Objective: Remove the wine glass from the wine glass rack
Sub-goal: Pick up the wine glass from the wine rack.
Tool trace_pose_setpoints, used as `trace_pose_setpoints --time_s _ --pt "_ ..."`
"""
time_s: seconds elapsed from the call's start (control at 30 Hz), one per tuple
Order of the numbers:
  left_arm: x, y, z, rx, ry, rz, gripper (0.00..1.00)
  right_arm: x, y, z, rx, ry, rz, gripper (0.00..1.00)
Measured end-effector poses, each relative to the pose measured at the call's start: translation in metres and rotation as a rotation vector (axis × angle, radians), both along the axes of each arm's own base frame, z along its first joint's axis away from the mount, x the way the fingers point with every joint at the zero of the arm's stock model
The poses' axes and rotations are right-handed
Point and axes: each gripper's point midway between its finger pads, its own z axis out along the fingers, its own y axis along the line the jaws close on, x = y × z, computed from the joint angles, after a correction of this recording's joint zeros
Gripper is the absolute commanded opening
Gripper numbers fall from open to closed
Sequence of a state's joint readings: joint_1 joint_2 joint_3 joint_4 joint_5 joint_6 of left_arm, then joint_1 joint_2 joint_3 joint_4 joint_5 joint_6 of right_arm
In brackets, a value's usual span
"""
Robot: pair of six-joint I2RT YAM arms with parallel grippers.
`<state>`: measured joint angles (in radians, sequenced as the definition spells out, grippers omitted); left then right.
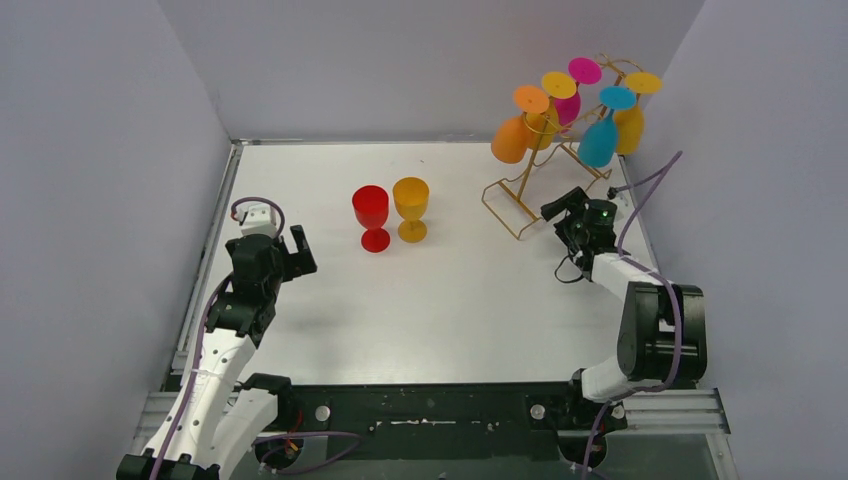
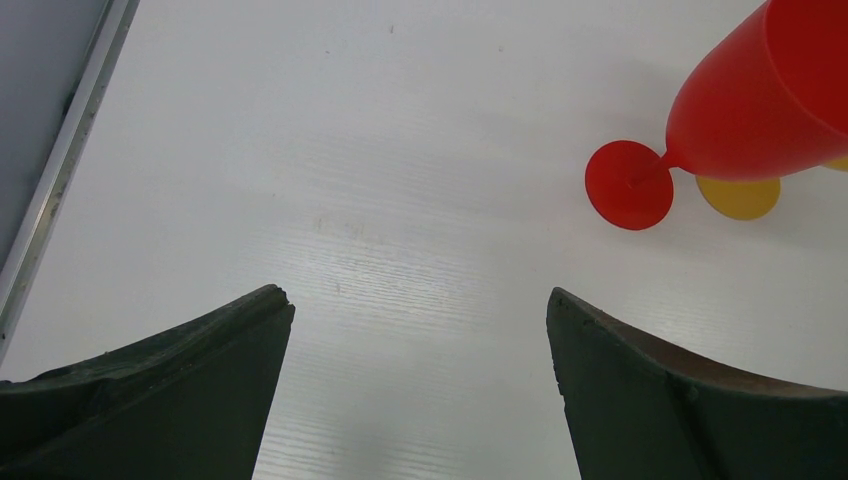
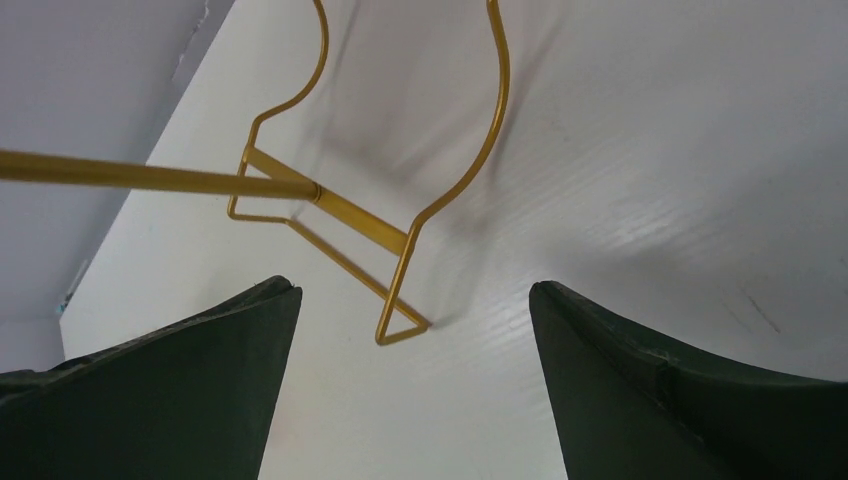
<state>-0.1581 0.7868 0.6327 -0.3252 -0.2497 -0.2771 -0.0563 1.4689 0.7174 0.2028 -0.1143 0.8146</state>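
Hanging on the rack: we count five wine glasses, bowls down and feet up, at the table's (image 1: 450,310) far right corner.
Order of glasses: orange glass (image 1: 510,140) leftmost, half-hidden yellow glass (image 1: 559,85) behind it, magenta glass (image 1: 568,108) at the back, blue glass (image 1: 598,143) and outer yellow glass (image 1: 630,128) on the right.
Wine glass rack (image 1: 524,186): gold wire, its base rail resting on the table. From the right wrist we see the rack (image 3: 360,212) as a wavy rail with a straight bar crossing in from the left.
Right gripper (image 1: 566,208): just on the near side of the rack's base, apart from the wire. We see the gripper (image 3: 415,380) with fingers spread wide and nothing between them.
Left gripper (image 1: 300,252): over bare table at the left, well apart from the rack. Its wrist view shows the gripper (image 2: 420,380) spread and empty too.
Standing glasses: red glass (image 1: 371,212) and upright yellow glass (image 1: 411,205), side by side near mid-table. We cannot tell whether their bowls touch.
Left wrist view: the red glass (image 2: 760,100) fills the upper right, and the yellow foot (image 2: 738,197) peeps out behind its stem.
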Motion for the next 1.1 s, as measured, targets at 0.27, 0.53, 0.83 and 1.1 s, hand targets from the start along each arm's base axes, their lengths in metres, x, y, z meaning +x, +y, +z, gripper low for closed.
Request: trace_pose_setpoints --time_s 0.27,0.53,0.83,1.1 --pt "0.0 0.0 -0.001 0.001 0.003 -0.001 0.97 0.036 0.004 -0.017 0.118 -0.082 0.026 0.81" --pt "0.0 -0.001 -0.001 0.001 0.004 -0.01 0.97 0.059 0.015 -0.011 0.169 -0.21 0.099 0.78" --pt "0.0 -0.003 -0.001 0.002 0.006 -0.021 0.97 0.085 0.022 -0.012 0.193 -0.247 0.17 0.75" --pt "0.0 -0.004 -0.003 0.002 0.011 -0.026 0.97 0.081 0.032 -0.021 0.167 -0.205 0.211 0.74"
